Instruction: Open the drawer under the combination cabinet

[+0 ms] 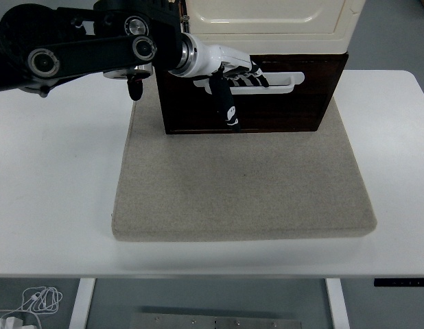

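Observation:
A cream cabinet (267, 20) stands at the back of a grey mat (239, 178), with a dark brown drawer (280, 110) under it. The drawer front carries a white handle (277, 83). My left hand (236, 75), white with black finger segments, reaches in from the upper left. Its fingers (253, 74) are hooked into the handle slot and the thumb (227, 108) hangs down over the drawer front. The drawer front sits flush under the cabinet. My right arm is out of view.
The white table (54, 178) extends left and right of the mat. My black left arm (81, 48) crosses the upper left. A white cable (33, 299) lies on the floor at the bottom left.

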You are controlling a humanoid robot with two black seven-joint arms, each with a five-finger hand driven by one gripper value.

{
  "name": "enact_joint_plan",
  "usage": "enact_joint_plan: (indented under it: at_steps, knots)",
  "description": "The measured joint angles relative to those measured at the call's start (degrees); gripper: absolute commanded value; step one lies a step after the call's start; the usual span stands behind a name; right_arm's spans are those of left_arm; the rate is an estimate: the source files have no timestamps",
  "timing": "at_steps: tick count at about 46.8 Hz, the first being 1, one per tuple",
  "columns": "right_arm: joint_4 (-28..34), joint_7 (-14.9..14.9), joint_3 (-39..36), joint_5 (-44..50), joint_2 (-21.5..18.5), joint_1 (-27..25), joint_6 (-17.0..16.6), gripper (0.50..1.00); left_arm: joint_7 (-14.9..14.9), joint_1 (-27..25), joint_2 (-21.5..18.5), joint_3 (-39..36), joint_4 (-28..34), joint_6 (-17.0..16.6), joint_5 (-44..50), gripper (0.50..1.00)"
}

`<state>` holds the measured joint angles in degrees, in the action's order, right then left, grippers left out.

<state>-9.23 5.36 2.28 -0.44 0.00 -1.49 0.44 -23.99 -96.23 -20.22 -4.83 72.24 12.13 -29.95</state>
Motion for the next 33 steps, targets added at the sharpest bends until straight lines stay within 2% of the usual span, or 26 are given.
enact_joint_plan:
  at_steps: [33]
  knots:
    - [0.0,0.0,0.0,0.0,0.0,0.0,0.0,0.928,0.0,-0.54,-0.59,0.27,0.5,3.98,0.77,1.0]
